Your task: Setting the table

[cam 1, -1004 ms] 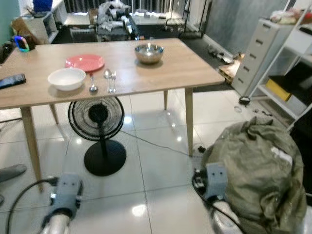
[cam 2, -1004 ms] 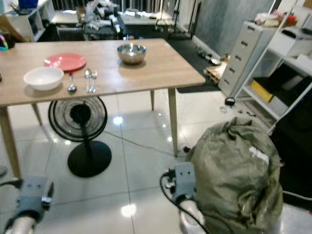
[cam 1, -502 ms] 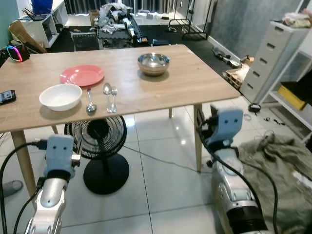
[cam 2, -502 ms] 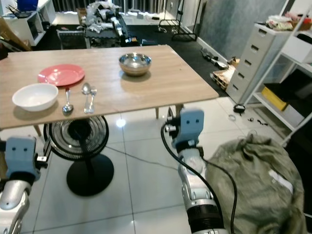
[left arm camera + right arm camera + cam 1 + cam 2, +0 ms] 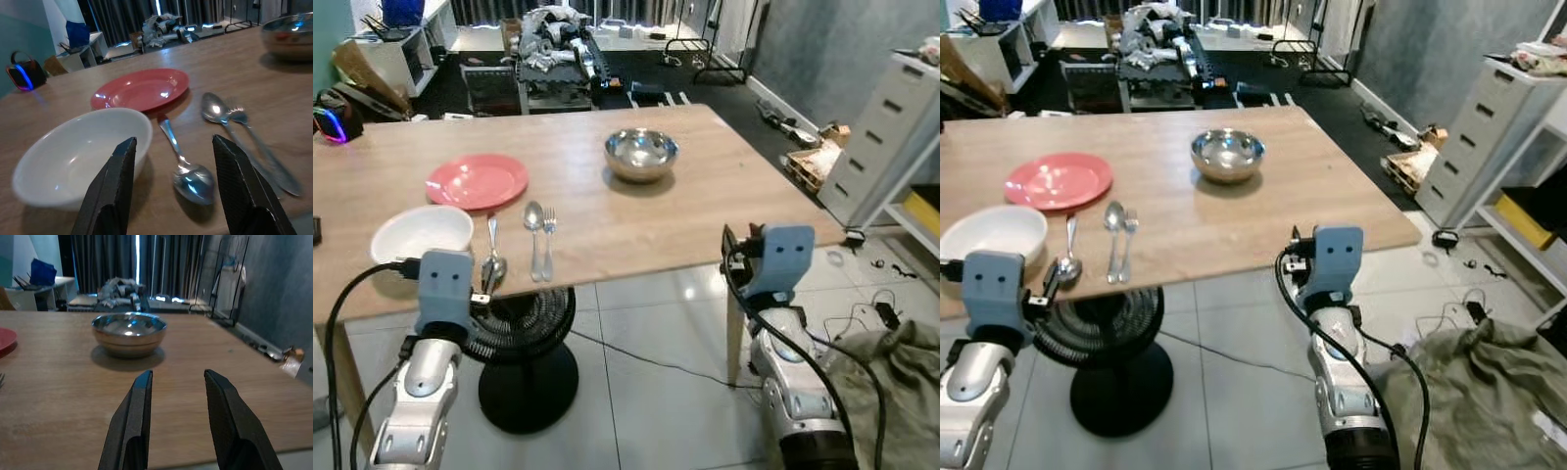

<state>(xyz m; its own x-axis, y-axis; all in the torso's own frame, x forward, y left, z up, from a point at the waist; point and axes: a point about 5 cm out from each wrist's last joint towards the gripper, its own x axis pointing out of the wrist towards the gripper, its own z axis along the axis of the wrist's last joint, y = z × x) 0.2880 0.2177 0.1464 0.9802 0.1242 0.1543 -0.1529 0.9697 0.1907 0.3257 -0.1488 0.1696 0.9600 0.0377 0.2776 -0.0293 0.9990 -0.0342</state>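
Left wrist view: the left end effector (image 5: 171,191), fingers apart, has risen to desk (image 5: 705,206) level before the spoon (image 5: 188,171) and white bowl (image 5: 78,154) — the right end effector (image 5: 173,423), also apart, now faces the steel bowl (image 5: 128,333); reaching can begin.

Red plate (image 5: 477,180), white bowl (image 5: 421,232)

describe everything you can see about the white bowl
The white bowl is round, shallow and glossy, perhaps ceramic, and looks empty. It sits upright near the wooden table's front edge, on the robot's left, just in front of the red plate, with a spoon lying beside it. The left end effector points toward it, fingers apart, not touching.
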